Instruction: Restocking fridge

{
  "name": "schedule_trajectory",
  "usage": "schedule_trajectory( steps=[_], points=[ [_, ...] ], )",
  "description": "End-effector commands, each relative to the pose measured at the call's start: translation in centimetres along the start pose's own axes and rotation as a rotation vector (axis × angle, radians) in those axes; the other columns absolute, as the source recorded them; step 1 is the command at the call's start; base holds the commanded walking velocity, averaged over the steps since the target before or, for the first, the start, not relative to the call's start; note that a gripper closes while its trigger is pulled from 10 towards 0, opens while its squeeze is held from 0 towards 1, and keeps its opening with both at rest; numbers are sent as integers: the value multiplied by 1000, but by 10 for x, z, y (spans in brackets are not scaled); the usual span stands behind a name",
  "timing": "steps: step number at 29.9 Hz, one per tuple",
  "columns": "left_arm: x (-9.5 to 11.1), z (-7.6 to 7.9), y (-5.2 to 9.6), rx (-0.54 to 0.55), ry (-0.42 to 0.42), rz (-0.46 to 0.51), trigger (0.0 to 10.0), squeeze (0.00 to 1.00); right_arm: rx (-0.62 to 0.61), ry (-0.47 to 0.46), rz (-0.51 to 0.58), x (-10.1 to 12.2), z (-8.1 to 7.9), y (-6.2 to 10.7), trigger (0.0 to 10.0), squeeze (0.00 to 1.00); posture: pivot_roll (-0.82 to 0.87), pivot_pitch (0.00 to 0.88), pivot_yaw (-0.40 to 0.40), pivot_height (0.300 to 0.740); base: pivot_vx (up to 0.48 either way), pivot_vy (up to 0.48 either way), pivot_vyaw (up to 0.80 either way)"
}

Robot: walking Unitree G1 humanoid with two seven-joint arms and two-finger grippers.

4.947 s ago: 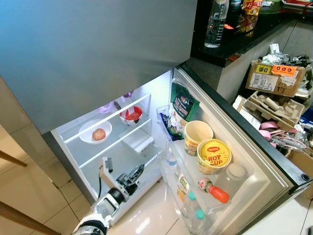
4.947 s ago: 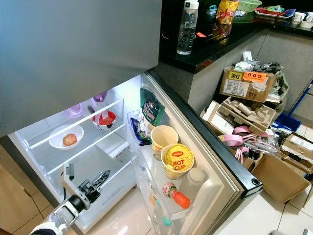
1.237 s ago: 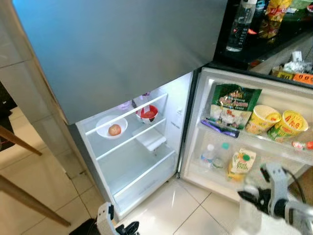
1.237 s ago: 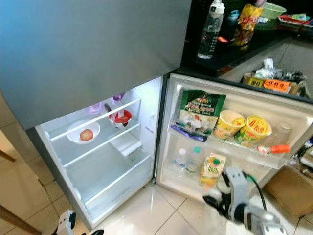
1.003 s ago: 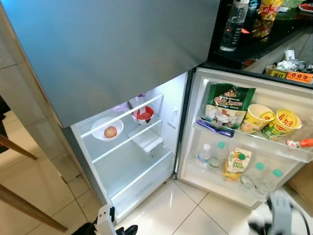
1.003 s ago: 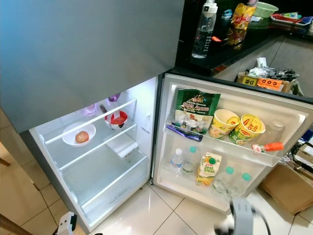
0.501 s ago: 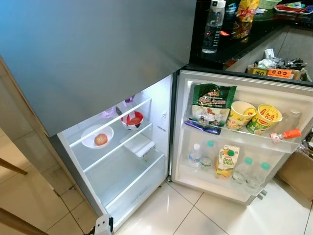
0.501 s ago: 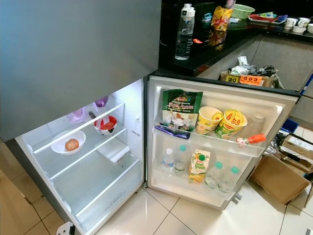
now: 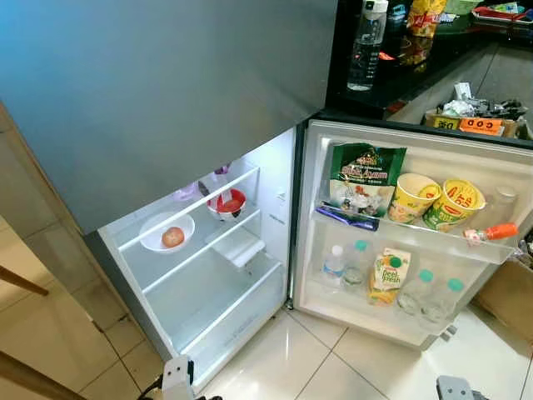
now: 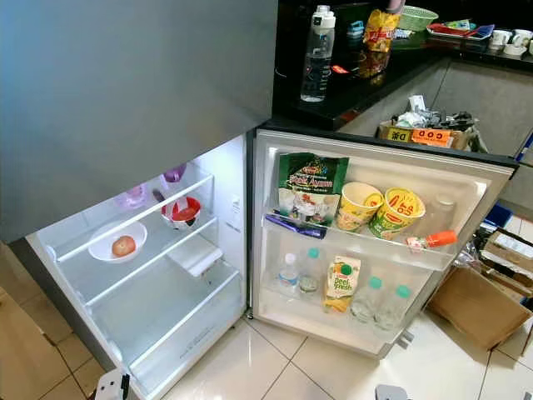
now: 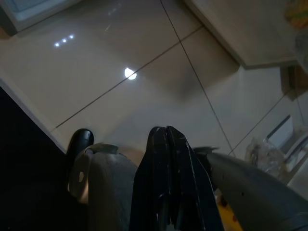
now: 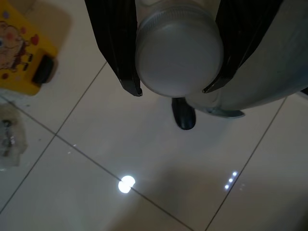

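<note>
Head views: fridge (image 9: 216,283) wide open, door (image 9: 408,242) swung fully right, tiled floor (image 10: 275,367) in front. Lower shelves bare but for a white tray; bowl (image 9: 166,233) up top. Left wrist: left gripper (image 11: 166,144) clamped on nothing, low over tiles. Right wrist: right gripper (image 12: 172,91) pinching white-capped bottle (image 12: 179,55), pointing floorward.

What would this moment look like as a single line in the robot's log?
fridge door: open | right gripper: shut on pale round-ended container, above floor | left gripper: shut, empty | door shelves: stocked
</note>
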State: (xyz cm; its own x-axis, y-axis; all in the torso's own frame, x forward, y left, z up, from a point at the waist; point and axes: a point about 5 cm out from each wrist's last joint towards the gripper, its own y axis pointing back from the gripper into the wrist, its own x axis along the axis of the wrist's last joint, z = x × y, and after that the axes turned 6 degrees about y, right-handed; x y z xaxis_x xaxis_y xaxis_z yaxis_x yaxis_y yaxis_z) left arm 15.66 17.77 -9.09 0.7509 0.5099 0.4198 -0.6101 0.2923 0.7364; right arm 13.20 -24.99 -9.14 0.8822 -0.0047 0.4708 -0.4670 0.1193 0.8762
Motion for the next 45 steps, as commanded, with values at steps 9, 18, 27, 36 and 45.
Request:
schedule_trajectory(
  steps=[9,18,27,36,45],
  points=[
    [-9,1,-1,16,-87,-60,10000,0,9,12,-40,-11,-6,1,10000,0,-65,0,-12,740,0,0,0],
    [-18,3,-2,44,-213,-128,10000,0,34,34,-30,-6,-10,-1,10000,0,-67,0,-13,740,0,0,0],
    [-22,2,-1,53,-263,-161,10000,0,42,38,-43,-11,-12,0,10000,0,-65,0,-13,740,0,0,0],
    [-26,2,-1,41,-287,-193,10000,0,52,48,-48,-12,-13,0,10000,0,-67,0,-13,740,0,0,0],
    [-29,3,0,23,-278,-203,10000,0,55,54,-48,-12,-12,0,10000,0,-68,0,-15,740,0,-115,0]
  ],
)
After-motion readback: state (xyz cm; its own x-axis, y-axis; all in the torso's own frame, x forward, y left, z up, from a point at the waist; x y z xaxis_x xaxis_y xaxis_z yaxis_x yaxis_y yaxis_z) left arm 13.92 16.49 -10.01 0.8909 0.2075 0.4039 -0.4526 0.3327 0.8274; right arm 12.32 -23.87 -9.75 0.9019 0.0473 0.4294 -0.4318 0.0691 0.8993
